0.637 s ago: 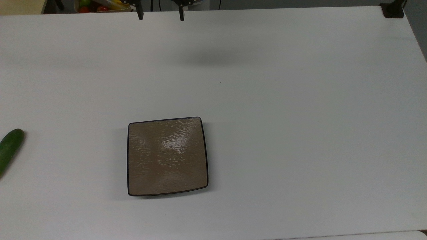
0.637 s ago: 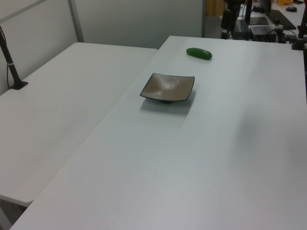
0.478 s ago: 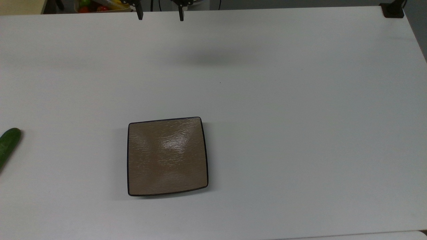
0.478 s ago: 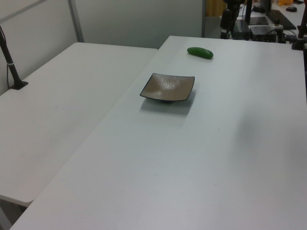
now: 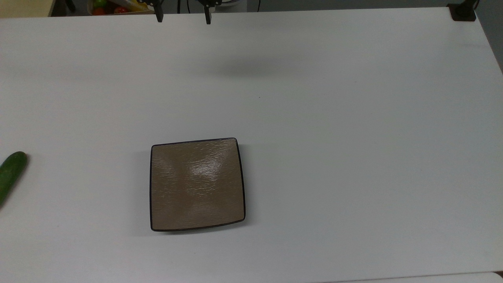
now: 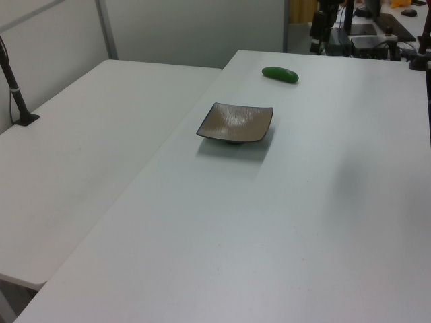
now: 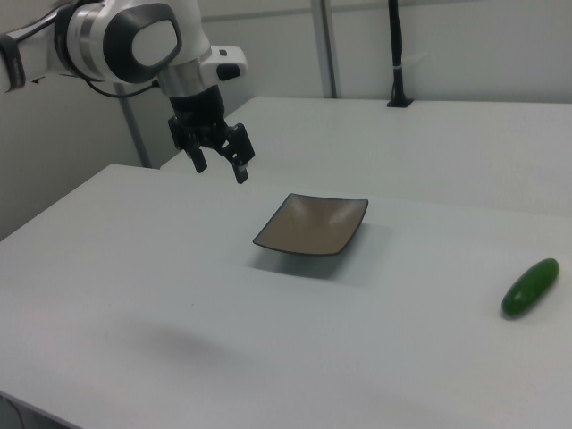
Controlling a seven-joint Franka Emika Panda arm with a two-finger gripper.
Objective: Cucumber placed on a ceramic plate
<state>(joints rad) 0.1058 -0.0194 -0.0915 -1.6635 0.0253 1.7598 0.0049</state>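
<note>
Cucumber (image 7: 531, 287): lying flat on the table (image 5: 353, 118), nothing touching it; at the top view's far left edge, partly cut off, well apart from the plate
Change: over the last half second I see the cucumber's tip slide a bit toward the top view's left edge and come back; the left view shows it nudging along the table too. No gripper contact, so I read it as rocking or rolling loose
Plate (image 5: 197, 184): square brown ceramic, empty, same spot throughout
Gripper (image 7: 220, 162): fingers spread wide, holding nothing, hanging high over the table near the top view's upper edge; fingertips have drifted slightly toward the top view's left
Arm: above the right view's left side, far from both items
Task state: not started in effect, cucumber not grasped, not on plate
Meaning: I judge the arm is beginning its travel toward the cucumber; long reach to go
Risk: round body may roll again, so I'd want it settled and the jaws straddling its short axis before closing
</note>
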